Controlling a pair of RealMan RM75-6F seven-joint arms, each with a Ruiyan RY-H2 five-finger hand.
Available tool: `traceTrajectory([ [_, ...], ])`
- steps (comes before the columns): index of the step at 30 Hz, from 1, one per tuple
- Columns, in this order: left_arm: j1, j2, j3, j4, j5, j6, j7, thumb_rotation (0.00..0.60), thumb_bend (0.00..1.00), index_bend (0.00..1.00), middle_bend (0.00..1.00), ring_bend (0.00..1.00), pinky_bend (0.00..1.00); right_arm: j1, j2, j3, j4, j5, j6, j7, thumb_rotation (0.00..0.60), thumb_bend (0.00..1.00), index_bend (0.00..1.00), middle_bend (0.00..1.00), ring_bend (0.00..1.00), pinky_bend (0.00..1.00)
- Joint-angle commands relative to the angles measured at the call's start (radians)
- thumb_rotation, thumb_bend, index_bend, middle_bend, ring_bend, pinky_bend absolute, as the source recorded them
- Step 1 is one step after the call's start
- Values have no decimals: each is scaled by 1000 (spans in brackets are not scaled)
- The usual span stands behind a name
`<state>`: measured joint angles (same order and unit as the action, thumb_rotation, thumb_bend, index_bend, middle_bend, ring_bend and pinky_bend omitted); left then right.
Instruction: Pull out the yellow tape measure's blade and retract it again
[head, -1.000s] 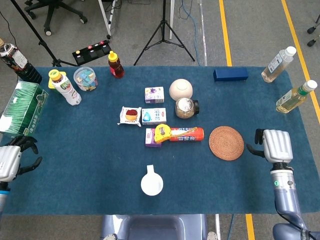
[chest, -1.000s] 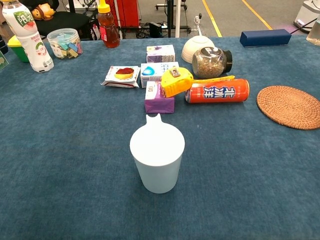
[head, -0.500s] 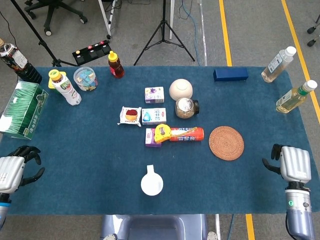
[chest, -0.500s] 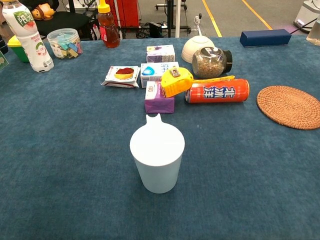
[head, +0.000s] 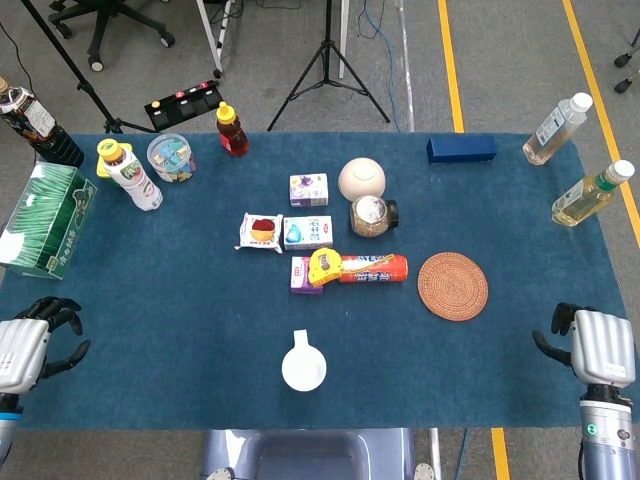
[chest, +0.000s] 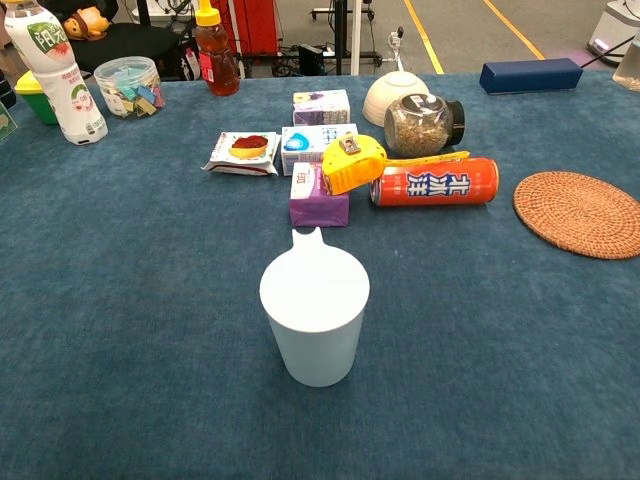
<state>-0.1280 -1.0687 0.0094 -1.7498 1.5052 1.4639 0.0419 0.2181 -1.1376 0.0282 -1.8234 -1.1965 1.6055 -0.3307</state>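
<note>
Both hands have drawn back toward the near edge of the tabletop (head: 200, 330) over the last second: the right hand (head: 598, 347), which was beside the woven mat (head: 453, 286), now sits at the near right corner, and the left hand (head: 25, 352) has slid down at the near left corner. Each holds nothing; the left fingers (head: 58, 310) are loosely curled and apart, the right ones only partly visible but empty. Yellow tape measure (head: 323, 267) lies mid-table, propped on the purple carton (head: 301, 276) and touching the end of the orange can (head: 375, 268); in the chest view a short length of blade (chest: 430, 158) shows along the can top. Judgement: the withdrawal suggests either the pull-and-retract is finished or not begun; the exposed strip leaves retraction in doubt.
</note>
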Motion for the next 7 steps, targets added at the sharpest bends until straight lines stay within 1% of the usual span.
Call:
traceTrajectory([
  [1, 6, 15, 3, -20, 10, 8, 19, 600, 278, 553, 363, 250, 417, -11, -1, 7, 9, -6, -10, 13, 508, 258, 684, 668, 621, 673],
  [7, 13, 30, -3, -33, 7, 12, 20, 600, 276, 553, 363, 250, 413, -28, -10, 23, 22, -20, -19, 26, 511, 259, 683, 668, 619, 672],
])
